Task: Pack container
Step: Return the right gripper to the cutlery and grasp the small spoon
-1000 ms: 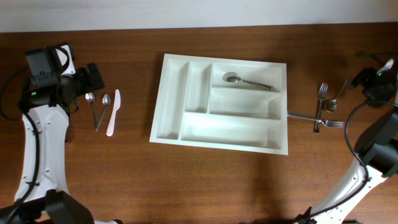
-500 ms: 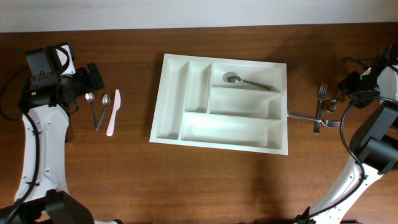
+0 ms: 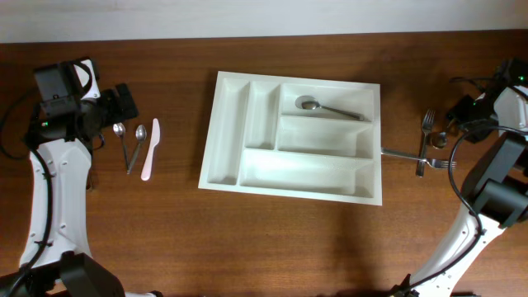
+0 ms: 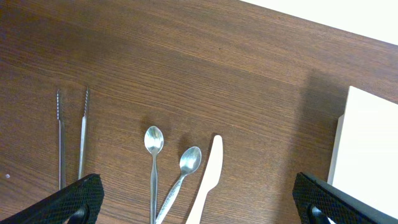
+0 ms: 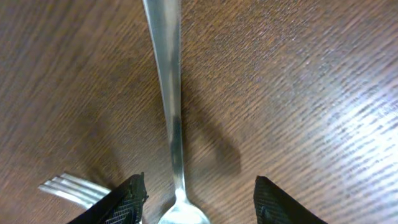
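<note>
Container [image 3: 289, 195] lies mid-worktop, nearer the far edge, well apart from both grippers. R gripper [image 5: 199, 202] is near the right edge, jaws spread, straddling a spoon [image 5: 171, 112] w/o clamping it, fork [image 5: 71, 186] just beside. L gripper [image 4: 198, 202] is near the left edge, jaws spread, holding nothing.

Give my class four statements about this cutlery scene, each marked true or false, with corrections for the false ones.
1. A spoon lies in the container's top long compartment. True.
2. The white knife lies inside the container. False: it lies on the table left of it, beside two spoons.
3. The right gripper straddles a metal handle. True.
4. The narrow upright compartments hold forks. False: they are empty; the forks lie on the table to the right.
</note>
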